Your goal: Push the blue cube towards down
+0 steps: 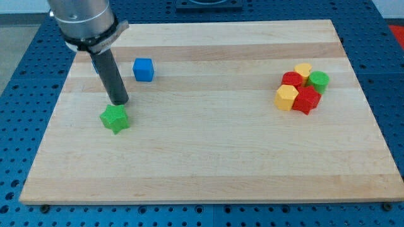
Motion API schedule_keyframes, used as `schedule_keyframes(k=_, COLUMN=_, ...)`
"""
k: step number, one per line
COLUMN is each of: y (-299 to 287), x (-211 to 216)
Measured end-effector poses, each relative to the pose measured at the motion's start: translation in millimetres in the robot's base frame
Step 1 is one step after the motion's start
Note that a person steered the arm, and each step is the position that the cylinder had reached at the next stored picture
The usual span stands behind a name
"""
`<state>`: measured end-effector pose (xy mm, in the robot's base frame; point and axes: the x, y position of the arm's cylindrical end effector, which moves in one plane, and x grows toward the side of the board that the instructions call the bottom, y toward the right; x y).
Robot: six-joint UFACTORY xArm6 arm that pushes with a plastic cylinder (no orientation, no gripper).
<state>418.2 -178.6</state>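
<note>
My tip [119,102], a bare rod with no hand to spread or pinch, sits just above the green star block [114,118] near the tabletop's [208,164] left edge, below-left of the blue cube [143,69], so probably not yet positioned to push the cube down.

On the pale wooden board [208,157], my tip [118,102] stands near the view's left, just above the green star-shaped block [115,118] and to the lower left of the blue cube [143,69], apart from the cube. Well apart, at the view's right, five blocks huddle in a tight cluster — a yellow block [303,70] at the top, a green cylinder [319,80] beside it, a red block [291,80] to their left, and below these a yellow hexagonal block [286,97] touching a red star-shaped block [307,99]. The board lies on a blue perforated table [25,57].
</note>
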Motion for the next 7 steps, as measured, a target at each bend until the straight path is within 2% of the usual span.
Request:
schedule_keyframes(k=2, y=-1, x=-112)
schedule_keyframes(k=3, y=12, x=-142)
schedule_keyframes(k=6, y=28, x=-131)
schedule_keyframes(k=7, y=28, x=-112)
